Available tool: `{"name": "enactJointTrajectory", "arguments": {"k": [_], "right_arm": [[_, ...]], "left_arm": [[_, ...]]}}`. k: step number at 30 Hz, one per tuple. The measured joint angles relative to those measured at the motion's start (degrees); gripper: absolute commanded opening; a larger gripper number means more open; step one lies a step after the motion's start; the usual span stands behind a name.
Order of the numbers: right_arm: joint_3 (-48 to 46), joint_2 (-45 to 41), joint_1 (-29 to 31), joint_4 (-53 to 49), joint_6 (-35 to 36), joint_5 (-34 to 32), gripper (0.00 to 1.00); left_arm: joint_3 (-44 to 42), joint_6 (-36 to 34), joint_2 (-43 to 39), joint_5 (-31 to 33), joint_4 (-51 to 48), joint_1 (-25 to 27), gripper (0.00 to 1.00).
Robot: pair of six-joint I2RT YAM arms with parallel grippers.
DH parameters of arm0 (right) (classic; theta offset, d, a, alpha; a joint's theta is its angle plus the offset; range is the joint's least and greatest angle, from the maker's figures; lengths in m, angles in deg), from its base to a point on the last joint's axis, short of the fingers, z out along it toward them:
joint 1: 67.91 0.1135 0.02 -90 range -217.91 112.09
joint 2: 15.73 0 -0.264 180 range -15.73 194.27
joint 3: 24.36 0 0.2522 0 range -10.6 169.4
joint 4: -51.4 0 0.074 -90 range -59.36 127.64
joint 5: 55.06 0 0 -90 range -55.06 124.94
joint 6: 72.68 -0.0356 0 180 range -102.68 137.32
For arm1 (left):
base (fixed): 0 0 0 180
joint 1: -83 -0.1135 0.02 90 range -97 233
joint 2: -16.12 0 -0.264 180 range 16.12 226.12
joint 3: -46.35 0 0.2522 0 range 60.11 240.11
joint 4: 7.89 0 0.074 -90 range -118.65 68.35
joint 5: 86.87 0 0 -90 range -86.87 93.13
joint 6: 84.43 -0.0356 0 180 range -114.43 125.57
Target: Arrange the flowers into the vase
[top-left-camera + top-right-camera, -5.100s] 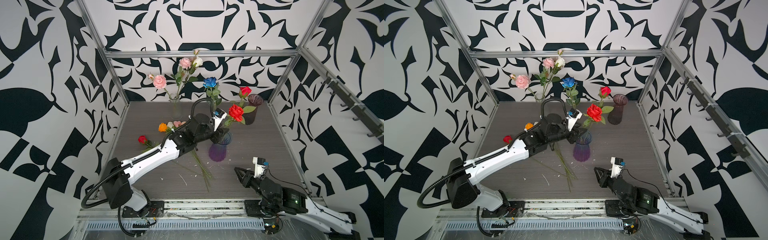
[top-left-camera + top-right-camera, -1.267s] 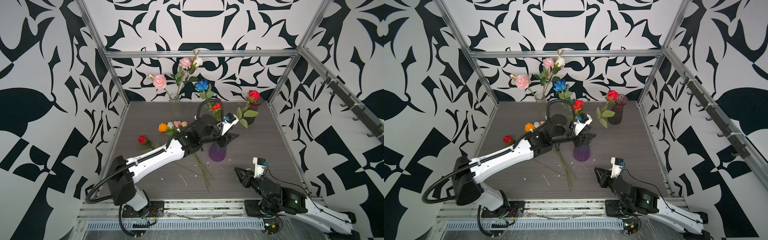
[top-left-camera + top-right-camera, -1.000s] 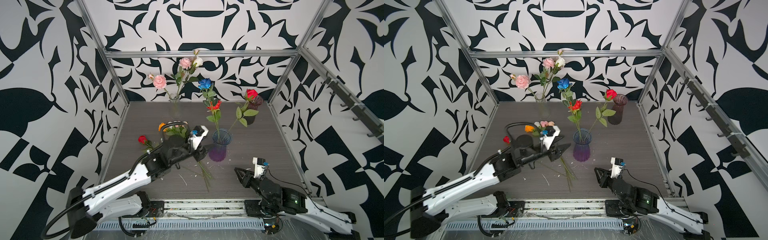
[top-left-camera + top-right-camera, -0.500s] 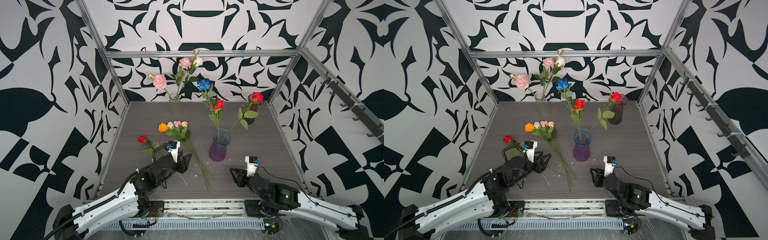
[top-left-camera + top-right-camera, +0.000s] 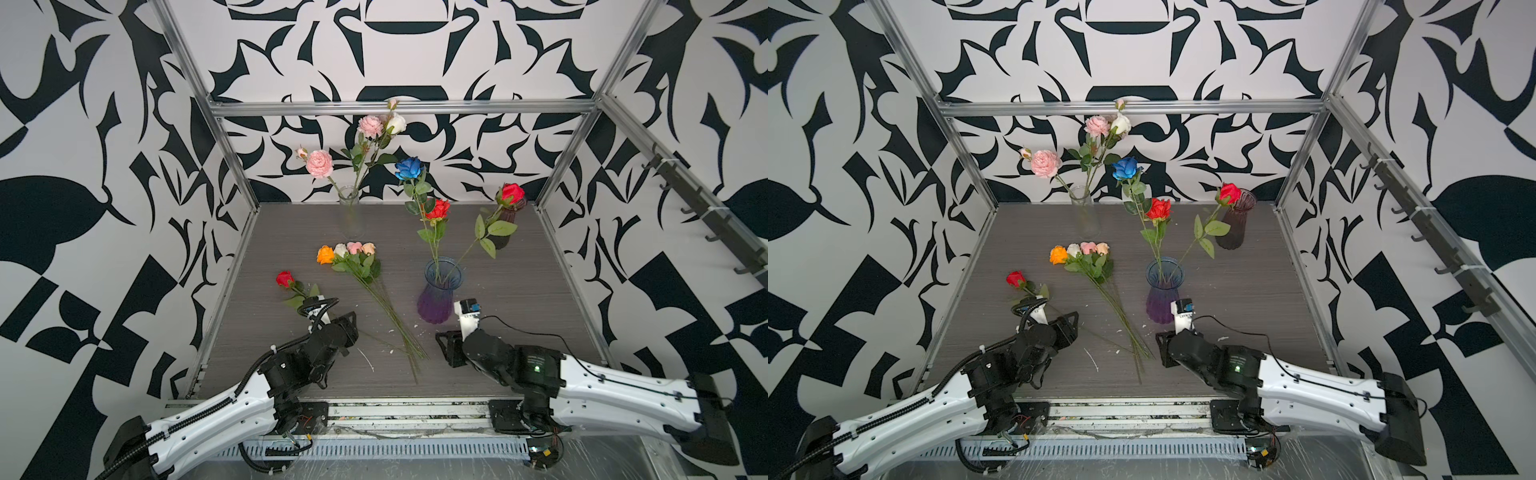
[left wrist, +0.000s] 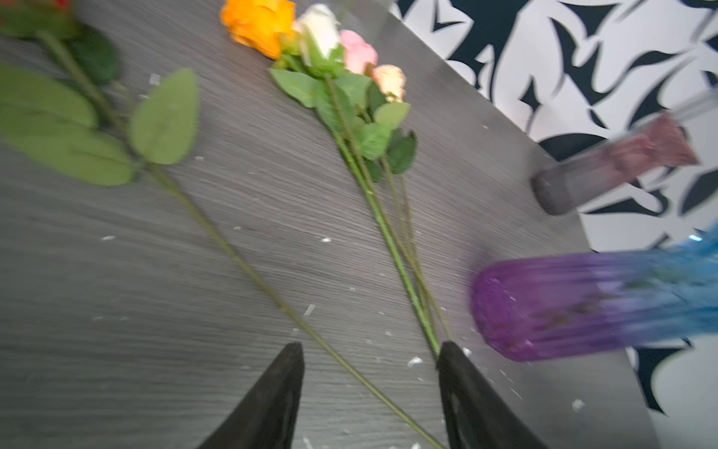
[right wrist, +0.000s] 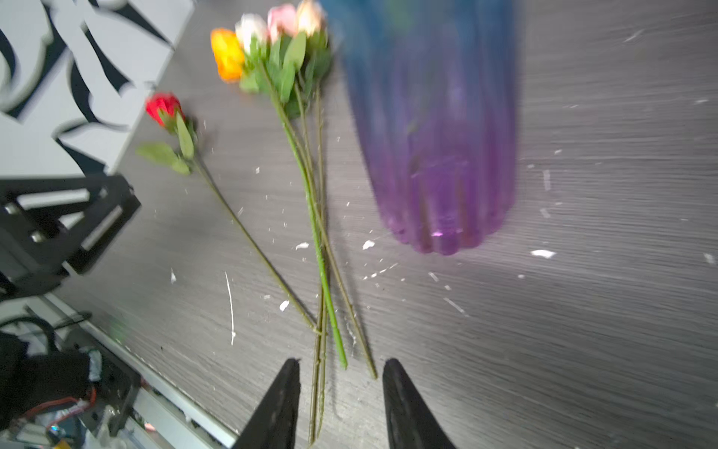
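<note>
— What is the room like?
— Walls (image 5: 395, 41) in a bold black-and-white pattern close it in at the left, back and right. A metal frame (image 5: 395, 109) runs along the edges, and a hook rail (image 5: 706, 208) is fixed to the right wall.
— And the surface?
— A grey, wood-grained worktop (image 5: 519, 291), matt.
— The arms?
— Both reach in from the front edge. The left arm (image 5: 216, 419) is low over the near-left part. The left jaws stand wide apart and hold nothing; in the wrist view a thin stem lies on the worktop between them. The right arm (image 5: 602, 382) is at the middle front. The right jaws are parted more narrowly, also empty, with stem ends lying between their tips.
— The vase?
— The purple-and-blue vase (image 5: 436, 299) stands upright mid-worktop, just beyond the right jaws. Three flowers (image 5: 437, 209) stand in it: one blue and two red, one of the red leaning right.
— Other vases?
— A clear vase (image 5: 349, 212) at the back holds pink blooms (image 5: 320, 164) and a white one. A dark vase (image 5: 1233, 228) stands at the back right.
— What lies loose?
— A bunch (image 5: 349, 253) of four, orange, white, pink and peach, lies left of the vase with its stems pointing to the front. A single red rose (image 5: 284, 278) lies apart from it, near the left wall.
— Smallest?
— White flecks (image 7: 542, 253) scattered over the front of the worktop.
</note>
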Motion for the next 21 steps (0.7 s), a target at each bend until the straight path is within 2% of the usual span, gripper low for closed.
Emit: {"name": "enactJointTrajectory", "arguments": {"k": [2,4,8,11,14,21], "right_arm": [[2.54,5.25,0.00,0.72,1.62,1.90,0.40],[4.50,9.11,0.00,1.09,3.15,3.89,0.40],[7.19,14.27,0.00,1.73,5.66,7.34,0.41],[7.67,15.74,0.00,2.21,6.73,9.55,0.41],[7.67,15.89,0.00,2.34,7.17,10.82,0.41],[7.61,14.69,0.00,3.52,7.15,11.74,0.41]], "left_arm": [[0.79,3.15,1.79,0.46,-3.32,-1.27,0.51],[2.82,5.66,5.53,-0.85,-6.45,-4.81,0.45],[7.74,7.41,15.32,-8.83,-9.68,-15.98,0.44],[11.04,7.45,22.53,-14.56,-11.85,-22.03,0.43],[15.30,7.37,28.57,-17.62,-15.80,-23.43,0.45],[22.23,7.37,36.59,-20.00,-20.48,-23.65,0.47]]}}
